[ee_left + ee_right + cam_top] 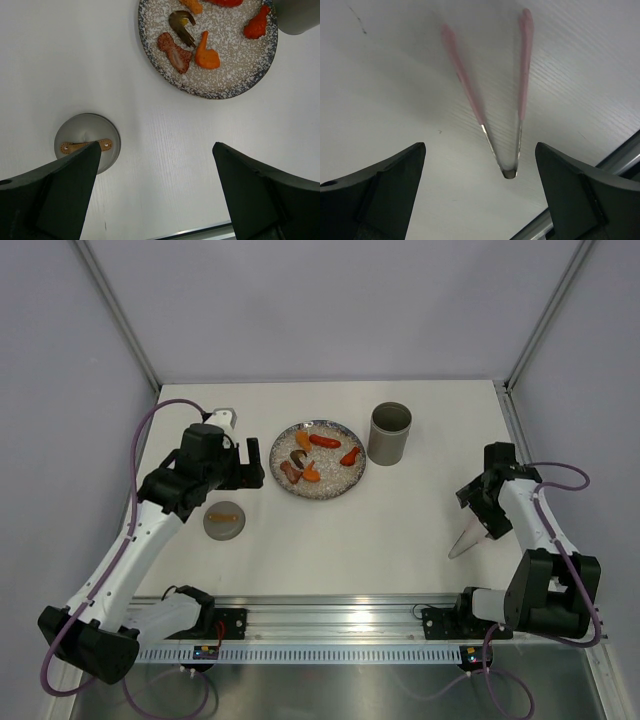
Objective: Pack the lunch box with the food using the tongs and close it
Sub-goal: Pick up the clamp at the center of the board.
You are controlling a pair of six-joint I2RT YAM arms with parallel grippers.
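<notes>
The lunch box (390, 433) is a tall grey-olive canister standing upright with its mouth uncovered, right of a glittery plate (337, 481). The food (325, 441) lies on that plate in red, orange and brown pieces (206, 53). The pale pink tongs (467, 541) lie flat on the table at the right; in the right wrist view the tongs (485, 122) form a V with the hinge nearest me. My right gripper (480, 145) hovers open just above them, a finger on either side, touching nothing. My left gripper (156, 146) is open and empty above bare table, left of the plate.
A flat grey disc with an orange strap (224, 521) lies on the table front-left of the plate, partly behind my left finger (75, 185). The metal rail (330, 625) runs along the near table edge. Enclosure walls ring the table.
</notes>
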